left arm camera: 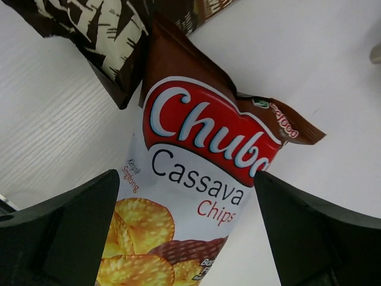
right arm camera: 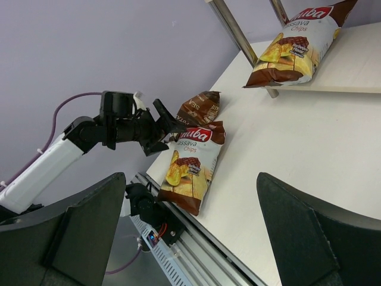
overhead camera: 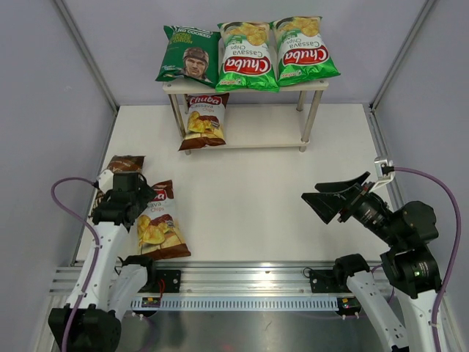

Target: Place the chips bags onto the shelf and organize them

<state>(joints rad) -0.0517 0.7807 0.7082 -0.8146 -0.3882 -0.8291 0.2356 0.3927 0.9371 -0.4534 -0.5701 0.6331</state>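
Pickup step, seemingly: hovering with the left gripper (left arm camera: pixel 186 176), fingers spread wide and gripping nothing, just above the brown-and-white Chuba bag (overhead camera: pixel 160 227) lying flat on the table (overhead camera: pixel 256 198) at lower left of the top view. Suggesting lowering straight and pinching the crimped top edge, not the puffy middle, avoiding the dark brown Kettle bag (overhead camera: pixel 124 163) beside it. Waiting at lower right with the right gripper (overhead camera: pixel 333 196), also spread, empty. Counting six bags: one dark green bag (overhead camera: pixel 188 55) and two bright green Chuba bags (overhead camera: pixel 248 55) on the top board of the shelf (overhead camera: pixel 271 132) at upper centre, one second brown-and-white bag (overhead camera: pixel 204 121) on the lower board, two on the table.
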